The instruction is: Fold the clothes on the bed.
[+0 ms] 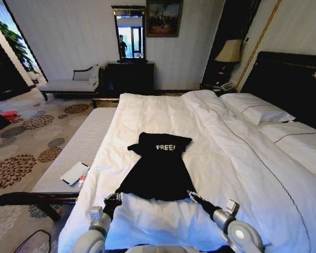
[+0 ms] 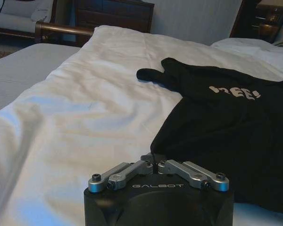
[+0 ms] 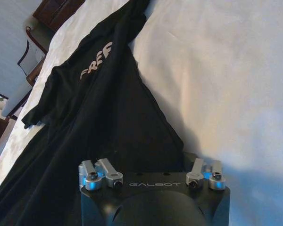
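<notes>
Plainly, one black garment, the clothes (image 1: 159,167), lies spread flat on the white duvet of the double bed (image 1: 237,158), its white "FREE!" lettering at the end nearer the headboard. Two grippers sit at its near hem, one at each corner. From the head view, the left gripper (image 1: 116,196) touches the near left corner and the right gripper (image 1: 191,195) the near right corner. The left wrist view adds what the head view cannot resolve: the left gripper (image 2: 153,159) has its fingers drawn together, pinching the edge of the black fabric between the tips. In the right wrist view, the right gripper's (image 3: 151,157) linkages stand apart over the cloth, so the gripper is open and not gripping it. Two pillows (image 1: 255,109) lie by the headboard, and one grey bench (image 1: 73,153) stands beside the bed.
</notes>
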### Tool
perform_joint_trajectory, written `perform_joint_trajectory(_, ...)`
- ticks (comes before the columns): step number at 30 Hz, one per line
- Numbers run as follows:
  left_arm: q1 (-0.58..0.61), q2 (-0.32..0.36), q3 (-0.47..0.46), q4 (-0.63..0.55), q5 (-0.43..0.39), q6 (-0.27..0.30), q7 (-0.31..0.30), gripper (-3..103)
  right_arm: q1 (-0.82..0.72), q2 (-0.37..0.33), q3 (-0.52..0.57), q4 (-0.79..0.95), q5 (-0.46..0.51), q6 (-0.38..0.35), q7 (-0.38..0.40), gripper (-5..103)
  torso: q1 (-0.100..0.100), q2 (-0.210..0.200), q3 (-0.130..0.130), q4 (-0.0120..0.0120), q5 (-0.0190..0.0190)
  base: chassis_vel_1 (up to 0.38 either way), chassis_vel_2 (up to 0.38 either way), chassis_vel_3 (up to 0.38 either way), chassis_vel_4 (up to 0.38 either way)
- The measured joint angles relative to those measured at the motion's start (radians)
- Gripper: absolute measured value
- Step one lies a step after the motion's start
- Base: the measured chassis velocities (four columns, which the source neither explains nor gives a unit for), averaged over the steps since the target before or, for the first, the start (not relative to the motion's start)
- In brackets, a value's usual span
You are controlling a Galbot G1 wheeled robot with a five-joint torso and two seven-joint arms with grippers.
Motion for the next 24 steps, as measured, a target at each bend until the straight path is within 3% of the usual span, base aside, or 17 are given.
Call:
perform_joint_trajectory(1,0.0,0.0,0.001,0.001,0.0,0.0,0.0,0,0.0,-0.002,-0.001,-0.001,0.0,0.001,0.0,65,0.0,0.0,0.0,0.0,0.0,0.0,0.0,0.0,0.0)
perform_joint_trajectory(3,0.0,-0.001,0.002,0.003,0.001,0.0,0.0,0,0.0,-0.003,-0.001,-0.002,-0.001,0.002,0.0,65,0.0,0.0,0.0,0.0,0.0,0.0,0.0,0.0,0.0)
perform_joint_trajectory(5,0.002,-0.004,0.003,0.005,0.002,-0.001,0.0,0,0.0,-0.004,-0.002,-0.002,-0.002,0.004,0.0,54,0.0,0.0,0.0,0.0,0.0001,0.0,0.0,0.0,0.0)
perform_joint_trajectory(6,0.002,-0.004,0.003,0.005,0.002,-0.001,0.0,0,0.0,-0.004,-0.002,-0.002,-0.002,0.004,0.0,54,0.0,0.0,0.0,0.0,0.0001,0.0,0.0,0.0,0.0)
perform_joint_trajectory(10,0.006,-0.01,0.003,0.007,0.003,-0.002,-0.001,0,-0.002,0.001,-0.011,-0.007,-0.011,0.013,0.001,32,0.0,0.0,0.0,0.0001,0.0,0.0,0.0,0.0,0.0)
perform_joint_trajectory(12,0.006,-0.01,0.003,0.007,0.003,-0.003,-0.001,0,-0.003,0.002,-0.012,-0.007,-0.013,0.015,0.002,32,0.0,0.0,0.0,0.0,0.0001,0.0,0.0,0.0,0.0)
perform_joint_trajectory(15,0.006,-0.007,0.002,0.006,0.003,-0.003,-0.001,0,-0.005,0.002,-0.013,-0.006,-0.017,0.017,0.003,15,0.0,0.0,0.0,0.0,0.0,0.0,0.0,0.0,0.0)
perform_joint_trajectory(16,0.006,-0.007,0.002,0.006,0.003,-0.003,-0.001,0,-0.005,0.002,-0.013,-0.006,-0.017,0.017,0.003,15,0.0,0.0,0.0,0.0,0.0,0.0,0.0,0.0,0.0)
perform_joint_trajectory(19,0.003,-0.004,0.001,0.006,0.0,-0.003,-0.002,0,-0.009,0.004,-0.011,0.001,-0.019,0.02,0.005,2,0.0,0.0,0.0,0.0001,0.0001,0.0,0.0,0.0,0.0)
perform_joint_trajectory(24,0.004,-0.004,-0.002,0.004,-0.004,-0.004,-0.004,0,-0.019,0.011,-0.008,0.013,-0.029,0.023,0.006,1,0.0,0.0,0.0,0.0001,0.0,0.0,0.0,0.0,0.0)
